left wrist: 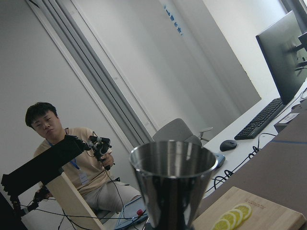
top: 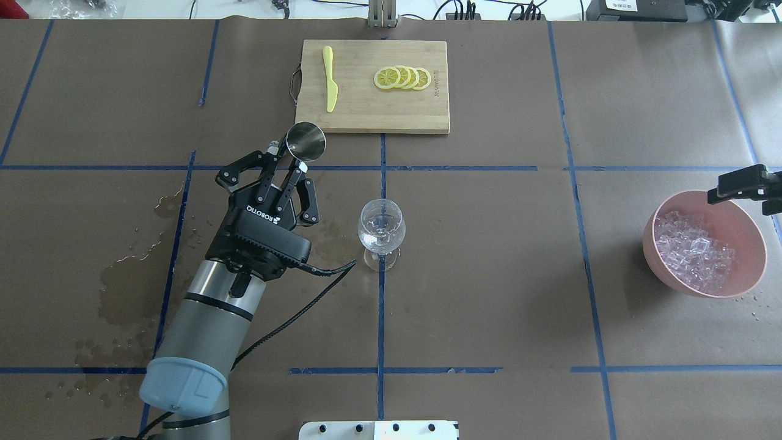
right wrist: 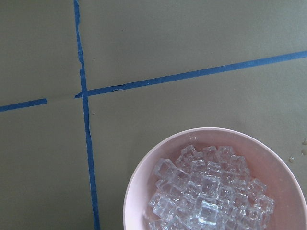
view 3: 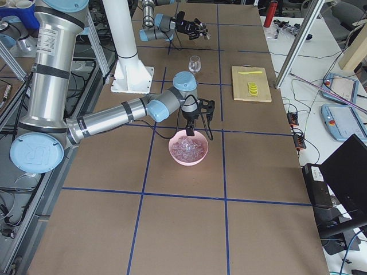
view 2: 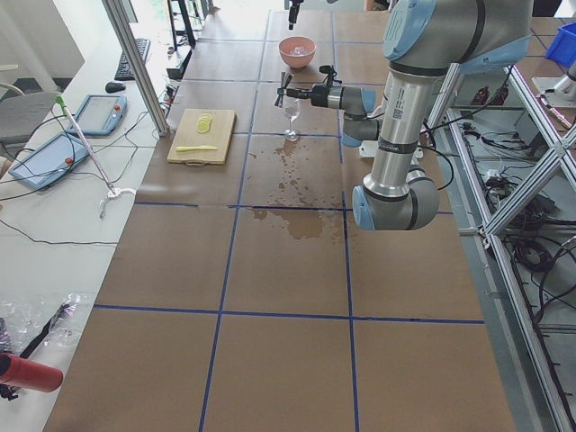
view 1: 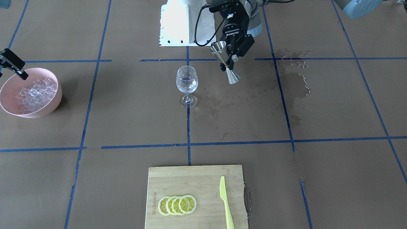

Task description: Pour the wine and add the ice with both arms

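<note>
My left gripper (top: 289, 162) is shut on the waist of a steel jigger (top: 305, 140), held tilted above the table beside the wine glass (top: 382, 227) and apart from it. The jigger also shows in the front view (view 1: 220, 50) and stands in the lower middle of the left wrist view (left wrist: 172, 177). The glass (view 1: 187, 83) stands upright at the table's middle. A pink bowl (top: 754, 241) holds several ice cubes (top: 693, 250). My right gripper (top: 754, 192) hangs over the bowl's far rim, its fingers apart and empty. The right wrist view looks down on the ice (right wrist: 206, 191).
A wooden cutting board (top: 366, 113) with lemon slices (top: 403, 77) and a yellow knife (top: 330, 85) lies at the far edge. A wet spill (top: 131, 281) stains the paper under my left arm. The white pedestal (view 1: 175, 22) stands at the robot's side.
</note>
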{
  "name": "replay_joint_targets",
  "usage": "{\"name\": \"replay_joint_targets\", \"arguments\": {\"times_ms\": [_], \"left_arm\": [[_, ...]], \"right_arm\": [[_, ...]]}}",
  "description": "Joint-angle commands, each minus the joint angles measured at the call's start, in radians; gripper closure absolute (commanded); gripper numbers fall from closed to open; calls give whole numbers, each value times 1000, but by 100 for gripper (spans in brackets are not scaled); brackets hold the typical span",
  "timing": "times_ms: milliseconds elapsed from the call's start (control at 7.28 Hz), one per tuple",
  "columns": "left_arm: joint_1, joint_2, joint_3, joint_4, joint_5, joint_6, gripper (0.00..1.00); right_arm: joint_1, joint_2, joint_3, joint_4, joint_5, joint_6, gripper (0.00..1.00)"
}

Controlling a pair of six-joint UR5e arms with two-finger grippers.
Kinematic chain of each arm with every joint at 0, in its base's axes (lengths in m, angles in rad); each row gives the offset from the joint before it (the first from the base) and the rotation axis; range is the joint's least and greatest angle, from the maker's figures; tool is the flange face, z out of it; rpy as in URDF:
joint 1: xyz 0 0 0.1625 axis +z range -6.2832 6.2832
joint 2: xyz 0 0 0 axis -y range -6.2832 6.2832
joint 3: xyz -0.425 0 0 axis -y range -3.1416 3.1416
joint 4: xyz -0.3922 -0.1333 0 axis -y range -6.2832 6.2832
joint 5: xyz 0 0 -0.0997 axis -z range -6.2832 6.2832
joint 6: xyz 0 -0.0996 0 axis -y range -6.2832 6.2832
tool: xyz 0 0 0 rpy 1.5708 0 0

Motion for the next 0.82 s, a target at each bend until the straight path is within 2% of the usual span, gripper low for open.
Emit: {"name": "replay_joint_targets", "arguments": {"times_ms": [0, 137, 275, 412, 550, 687], "left_arm": [[-53, 163, -109, -4, -84, 0, 100], [-53, 231, -143, -16, -86, -3, 100], [-51, 307, -139, -127, -86, -5, 100], [-47, 427, -128, -268, -87, -14, 100], [-42, 536, -120, -321, -101, -137, 100], [-42, 599, -119, -332, -154, -261, 100]], "right_arm": [[0, 0, 2, 0, 0, 0, 0], [-2, 0, 0, 0, 0, 0, 0], [0, 2, 0, 0, 0, 0, 0], [0, 2, 0, 0, 0, 0, 0], [0, 3, 0, 0, 0, 0, 0], [0, 2, 0, 0, 0, 0, 0]]}}
